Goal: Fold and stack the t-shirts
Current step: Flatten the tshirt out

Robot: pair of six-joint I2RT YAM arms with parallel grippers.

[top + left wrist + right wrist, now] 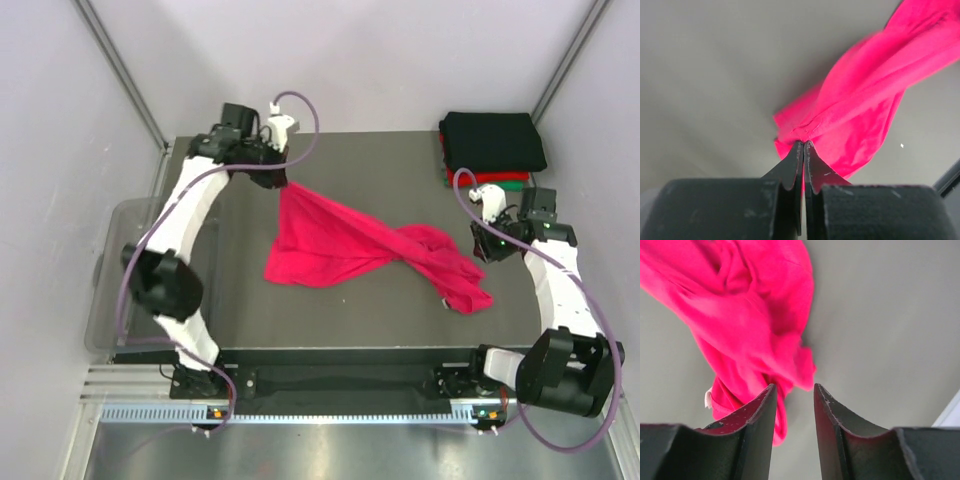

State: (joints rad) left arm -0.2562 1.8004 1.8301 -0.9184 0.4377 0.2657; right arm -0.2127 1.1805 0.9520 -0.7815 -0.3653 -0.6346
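Observation:
A magenta-pink t-shirt [360, 245] lies crumpled and twisted across the middle of the dark table [250, 330]. Its far-left corner is lifted, and my left gripper [287, 183] is shut on that corner; the left wrist view shows cloth [865, 95] pinched between the closed jaws [803, 143]. My right gripper [482, 243] hovers by the shirt's right end, open with nothing between its fingers [794, 387]. In the right wrist view the bunched shirt [740, 305] lies just ahead and to the left, with a small white label [708, 399]. Folded black [493, 140], red [478, 179] and green t-shirts are stacked at the back right.
A clear plastic bin [112, 290] stands on the table's left end. White walls close in on both sides and behind. A metal rail [300, 412] runs along the near edge between the two arm bases.

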